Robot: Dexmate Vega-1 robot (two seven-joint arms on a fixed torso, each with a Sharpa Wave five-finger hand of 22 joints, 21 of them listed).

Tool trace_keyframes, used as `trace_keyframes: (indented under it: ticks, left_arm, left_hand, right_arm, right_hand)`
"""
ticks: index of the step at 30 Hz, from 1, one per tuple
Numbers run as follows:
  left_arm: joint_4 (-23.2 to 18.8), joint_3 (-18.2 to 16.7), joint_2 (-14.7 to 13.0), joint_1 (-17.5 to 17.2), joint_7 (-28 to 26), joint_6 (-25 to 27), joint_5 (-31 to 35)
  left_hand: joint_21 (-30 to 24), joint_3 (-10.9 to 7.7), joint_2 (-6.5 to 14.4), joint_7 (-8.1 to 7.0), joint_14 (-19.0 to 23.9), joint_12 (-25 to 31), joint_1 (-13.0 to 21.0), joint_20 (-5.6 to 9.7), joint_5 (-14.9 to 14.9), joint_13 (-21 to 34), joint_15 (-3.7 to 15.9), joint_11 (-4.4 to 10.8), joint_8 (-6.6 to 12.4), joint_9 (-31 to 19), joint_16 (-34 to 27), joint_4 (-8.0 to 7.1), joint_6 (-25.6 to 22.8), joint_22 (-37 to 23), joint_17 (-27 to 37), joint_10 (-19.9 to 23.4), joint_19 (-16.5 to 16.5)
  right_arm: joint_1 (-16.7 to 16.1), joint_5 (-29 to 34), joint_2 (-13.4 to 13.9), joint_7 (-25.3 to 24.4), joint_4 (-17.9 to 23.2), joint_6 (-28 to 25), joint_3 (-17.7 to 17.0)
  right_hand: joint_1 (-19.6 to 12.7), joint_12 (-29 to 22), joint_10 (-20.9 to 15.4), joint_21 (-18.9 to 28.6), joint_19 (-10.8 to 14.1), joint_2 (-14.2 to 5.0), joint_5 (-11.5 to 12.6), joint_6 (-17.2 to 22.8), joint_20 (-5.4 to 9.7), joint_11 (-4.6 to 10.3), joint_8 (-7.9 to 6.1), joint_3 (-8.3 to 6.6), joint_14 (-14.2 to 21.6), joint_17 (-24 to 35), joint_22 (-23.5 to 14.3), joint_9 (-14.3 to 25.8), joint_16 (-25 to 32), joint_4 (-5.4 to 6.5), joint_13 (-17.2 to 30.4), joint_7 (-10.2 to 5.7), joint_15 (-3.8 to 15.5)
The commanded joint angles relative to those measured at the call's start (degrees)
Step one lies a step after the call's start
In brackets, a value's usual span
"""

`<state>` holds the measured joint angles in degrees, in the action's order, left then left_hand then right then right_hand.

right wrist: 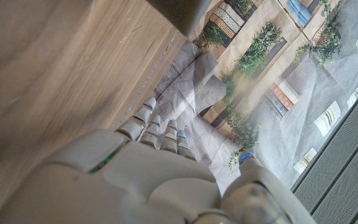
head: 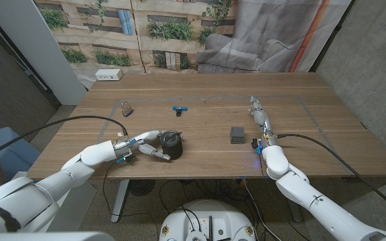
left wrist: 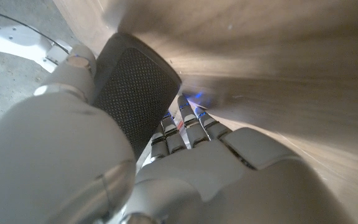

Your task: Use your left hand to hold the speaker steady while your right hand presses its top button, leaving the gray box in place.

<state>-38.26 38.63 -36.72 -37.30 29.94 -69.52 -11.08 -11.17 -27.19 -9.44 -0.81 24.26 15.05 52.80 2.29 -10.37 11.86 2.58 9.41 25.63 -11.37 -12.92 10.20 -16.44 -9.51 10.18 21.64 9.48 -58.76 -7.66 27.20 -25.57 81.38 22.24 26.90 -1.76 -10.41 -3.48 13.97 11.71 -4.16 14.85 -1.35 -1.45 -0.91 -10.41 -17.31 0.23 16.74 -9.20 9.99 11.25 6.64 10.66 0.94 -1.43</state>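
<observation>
Left hand (head: 147, 145) part open around speaker (right hand (head: 260, 117) apart)

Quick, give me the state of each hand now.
Left hand: part open around the speaker, fingers not yet closed on it.
Right hand: open, fingers stretched out, holding nothing.

A wooden table (head: 206, 94) is carrying everything. A dark round speaker (head: 171, 144) is sitting toward seven o'clock of the tabletop's middle, and a small gray box (head: 237, 135) is standing toward five o'clock. A blue object (head: 179, 108) is lying toward eleven o'clock, a small metallic item (head: 126, 108) toward ten, and a white box (head: 108, 75) is resting at the far ten o'clock corner.
</observation>
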Motion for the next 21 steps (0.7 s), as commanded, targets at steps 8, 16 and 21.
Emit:
trace_keyframes:
  ticks: [8,16,21]
  left_arm:
    - [4.78,-2.70,7.19,-3.75,-0.64,1.07,-8.86]
    - [0.16,-4.04,6.26,-5.75,-3.97,2.65,-7.60]
    - [-6.28,-4.86,4.18,-8.02,-5.78,6.76,-7.63]
  left_hand:
    - [-0.28,3.00,2.80,0.13,8.57,2.52,4.05,7.70,0.28,1.84,9.72,1.06,4.18,-0.51,-2.97,-0.60,-7.08,-0.07,1.16,9.27,5.30]
    - [-0.65,5.37,6.34,-0.53,15.32,5.09,6.94,7.85,-0.21,3.79,10.51,0.47,7.68,-0.18,-6.49,-0.70,-14.05,-0.18,2.62,17.48,10.42]
    - [-1.33,6.05,7.75,-0.43,17.12,5.51,8.29,7.41,-0.34,4.53,10.67,0.47,8.49,-0.13,-7.64,-0.63,-15.88,-0.27,3.11,19.37,13.78]
  right_arm:
    - [-0.69,-0.45,0.24,0.49,-0.38,0.15,-0.25]
    - [-0.68,-0.96,0.30,0.99,-0.81,0.72,-0.40]
    - [-1.02,-1.48,0.59,1.28,-0.31,0.71,-0.73]
  right_hand:
    - [-0.01,-0.58,0.16,-0.37,0.48,-0.18,0.15,-0.47,-0.16,0.29,-0.24,-0.18,-0.36,-0.03,-0.25,0.10,0.39,-0.38,0.17,-0.17,-0.24]
    - [-0.02,-0.57,0.21,-0.62,0.58,-0.22,0.15,-0.45,-0.19,0.30,-0.25,-0.21,-0.43,-0.16,-0.26,0.09,0.38,-0.39,0.16,-0.17,-0.17]
    - [-0.02,-0.54,0.30,-0.73,0.61,-0.25,0.15,-0.45,-0.19,0.31,-0.25,-0.23,-0.40,-0.22,-0.26,0.09,0.41,-0.40,0.16,-0.19,-0.24]
